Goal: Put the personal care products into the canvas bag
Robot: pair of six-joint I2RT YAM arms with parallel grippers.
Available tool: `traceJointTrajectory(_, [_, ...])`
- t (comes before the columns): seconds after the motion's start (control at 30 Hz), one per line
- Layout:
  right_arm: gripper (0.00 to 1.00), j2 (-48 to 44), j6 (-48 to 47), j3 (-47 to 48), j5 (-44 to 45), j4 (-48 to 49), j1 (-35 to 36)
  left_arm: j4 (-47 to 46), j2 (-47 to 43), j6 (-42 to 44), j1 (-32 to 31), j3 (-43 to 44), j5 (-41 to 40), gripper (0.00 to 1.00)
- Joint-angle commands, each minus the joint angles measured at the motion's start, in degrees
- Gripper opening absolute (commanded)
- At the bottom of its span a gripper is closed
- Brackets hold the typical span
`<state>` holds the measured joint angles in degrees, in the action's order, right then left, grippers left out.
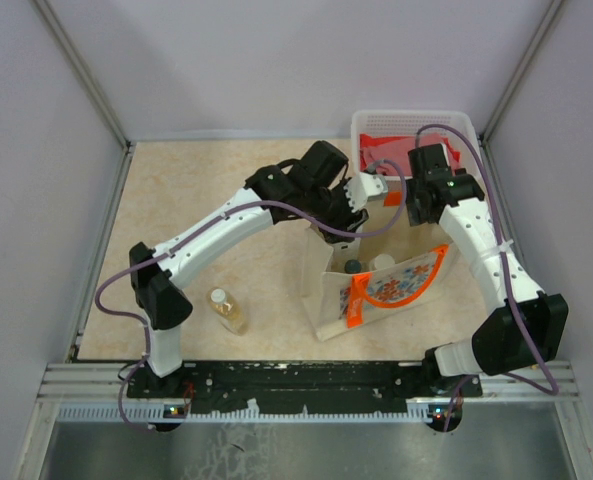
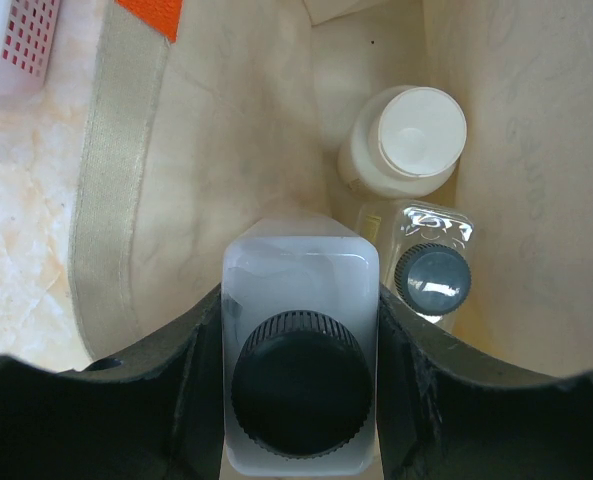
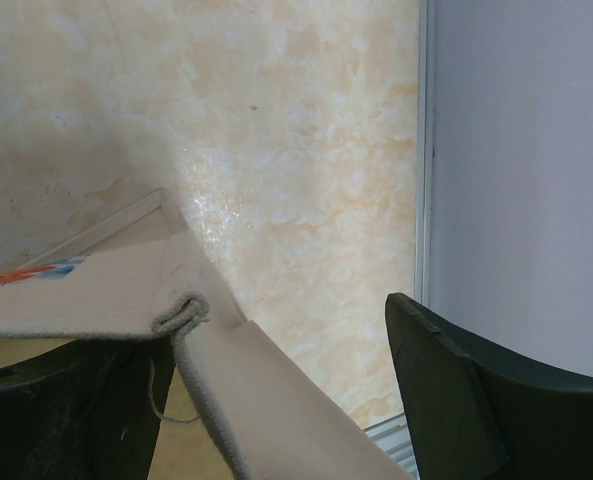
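Note:
The canvas bag [image 1: 396, 285] stands open at centre right, with orange handles and a colourful print on its near side. My left gripper [image 1: 338, 232] hangs over its mouth, shut on the white bottle with a dark cap [image 2: 298, 265]; the jaws [image 2: 298, 315] press on both its sides. Inside the bag [image 2: 216, 150] stand the cream bottle [image 2: 406, 140] and the clear bottle with a dark cap [image 2: 433, 278]. The amber-liquid bottle [image 1: 228, 311] stands on the table to the left of the bag. My right gripper [image 1: 414, 212] is open at the bag's far right corner, with the bag's rim [image 3: 191, 330] between its fingers.
A white lattice basket [image 1: 371, 125] with red cloth stands behind the bag, close to both wrists. The table's right rail [image 3: 423, 150] and the wall are just right of the right gripper. Bare marble-patterned table lies to the left of the bag.

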<state>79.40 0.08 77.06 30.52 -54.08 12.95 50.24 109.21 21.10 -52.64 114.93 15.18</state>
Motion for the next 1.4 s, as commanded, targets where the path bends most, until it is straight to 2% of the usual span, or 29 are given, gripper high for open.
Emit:
traceJointTrajectory(0.0, [0.80, 0.36, -0.29, 2.57, 1.99, 0.74, -0.73, -3.03, -2.03, 2.32, -0.07, 2.40, -1.99, 0.00])
traceJointTrajectory(0.17, [0.80, 0.71, -0.32, 2.91, 1.77, 0.90, -0.74, -2.05, -1.52, 2.66, -1.84, 2.05, 3.05, 0.00])
traceJointTrajectory(0.37, [0.80, 1.61, -0.56, 3.75, 1.44, 1.09, -0.75, 0.48, -0.49, 2.02, -2.72, 2.63, 13.63, 0.00])
traceJointTrajectory(0.5, [0.80, 1.95, -0.91, 3.97, 1.22, 1.30, -0.71, 2.48, 0.86, 1.58, -3.14, 3.00, 15.59, 0.00])
traceJointTrajectory(0.77, [0.81, 2.12, -1.39, 3.97, 1.12, 1.36, -0.76, 0.84, 1.95, 1.85, -3.72, 0.92, 12.39, 0.00])
traceJointTrajectory(1.07, [0.81, 0.95, -1.48, 2.01, 1.68, 1.35, -0.73, -7.20, 3.29, 2.00, -3.70, -3.36, -5.13, 0.00])
traceJointTrajectory(1.17, [0.81, 0.74, -1.61, 1.75, 1.69, 1.27, -0.77, -8.58, 3.95, 2.08, -3.74, -3.51, -8.76, 0.00])
traceJointTrajectory(1.37, [0.81, 1.00, -2.09, 1.84, 1.80, 1.48, -0.87, -10.11, 4.79, 1.84, -3.72, -5.07, -7.24, 0.00])
